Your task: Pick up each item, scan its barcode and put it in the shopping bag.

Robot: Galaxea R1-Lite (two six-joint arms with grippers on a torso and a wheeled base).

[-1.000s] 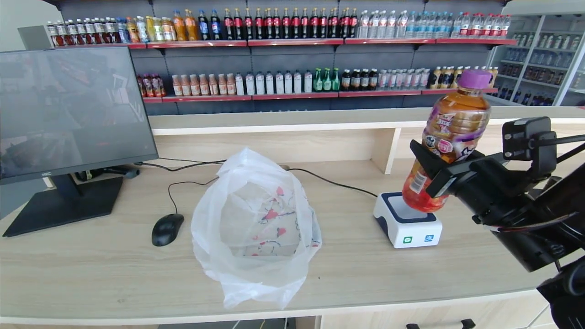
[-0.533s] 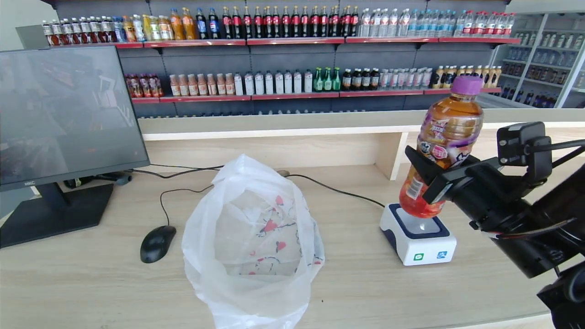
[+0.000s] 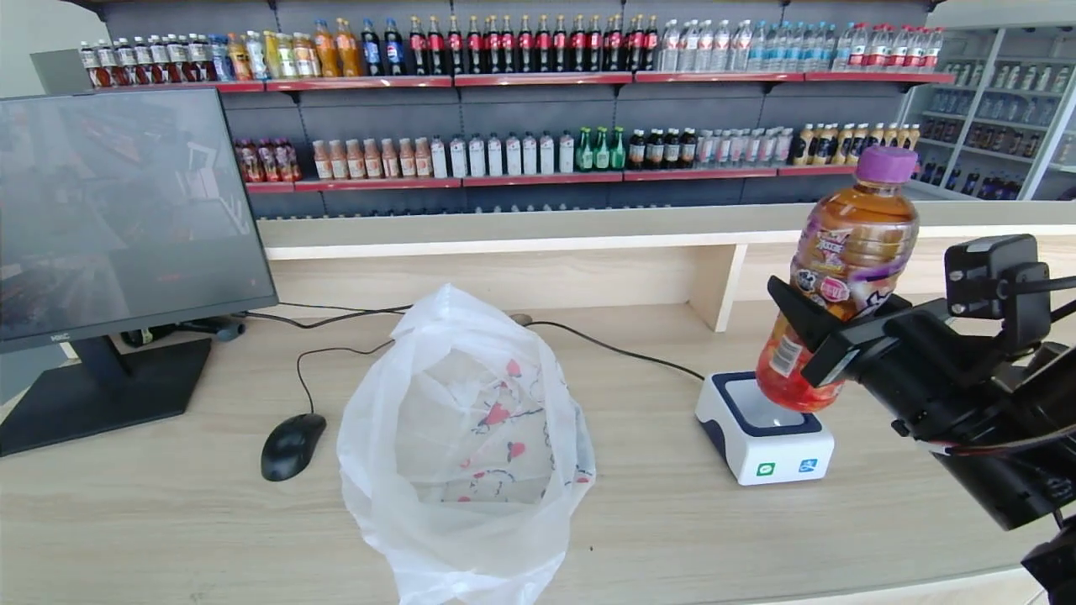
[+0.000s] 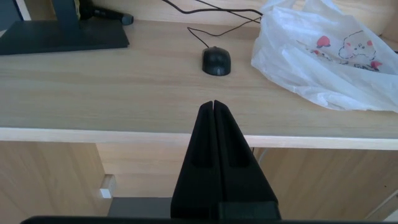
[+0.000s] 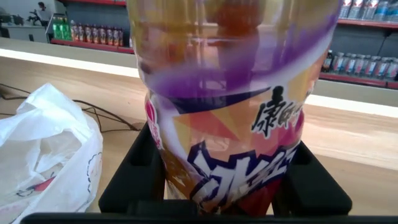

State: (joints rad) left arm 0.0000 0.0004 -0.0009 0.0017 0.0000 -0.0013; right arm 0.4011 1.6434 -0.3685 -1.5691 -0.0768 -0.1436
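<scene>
A tea bottle [image 3: 841, 260] with amber drink, a purple cap and a purple label is held tilted, its base just above the white scanner [image 3: 765, 433]. My right gripper [image 3: 811, 332] is shut on the bottle's lower half; in the right wrist view the bottle [image 5: 230, 106] sits between that gripper's [image 5: 227, 186] black fingers. The white shopping bag [image 3: 466, 445] stands open on the counter left of the scanner. My left gripper [image 4: 213, 107] is shut with nothing in it, low in front of the counter's front edge.
A monitor [image 3: 126, 210] stands at the counter's left, with a black mouse [image 3: 292, 445] and its cable between it and the bag. A raised wooden ledge [image 3: 588, 231] runs behind the counter. Drink shelves [image 3: 538, 76] line the back wall.
The head camera has shifted, so the whole scene moved in the picture. The bottle stays over the scanner in the right gripper, now slightly lower and more to the right than half a second ago.
</scene>
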